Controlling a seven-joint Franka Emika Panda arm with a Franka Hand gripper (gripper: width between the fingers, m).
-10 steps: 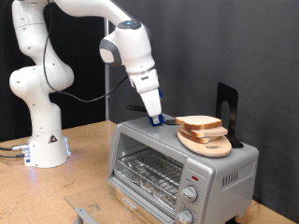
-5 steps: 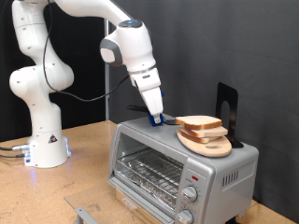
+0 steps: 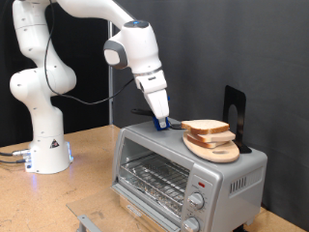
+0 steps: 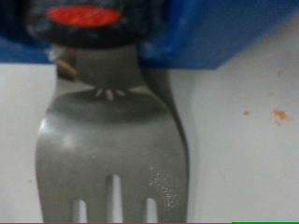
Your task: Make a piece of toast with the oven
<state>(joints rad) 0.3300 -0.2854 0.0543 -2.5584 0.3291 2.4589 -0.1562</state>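
Nothing has visibly shifted since the earlier frames — the gripper, fingers right at a fork, hovers atop the oven beside the piece of toast on its board — light, crumbly, best lifted under its flat face.

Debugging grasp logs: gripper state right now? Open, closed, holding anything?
Gripper: down on the oven top beside the piece of toast, a fork right at its fingers; open or closed cannot be told.
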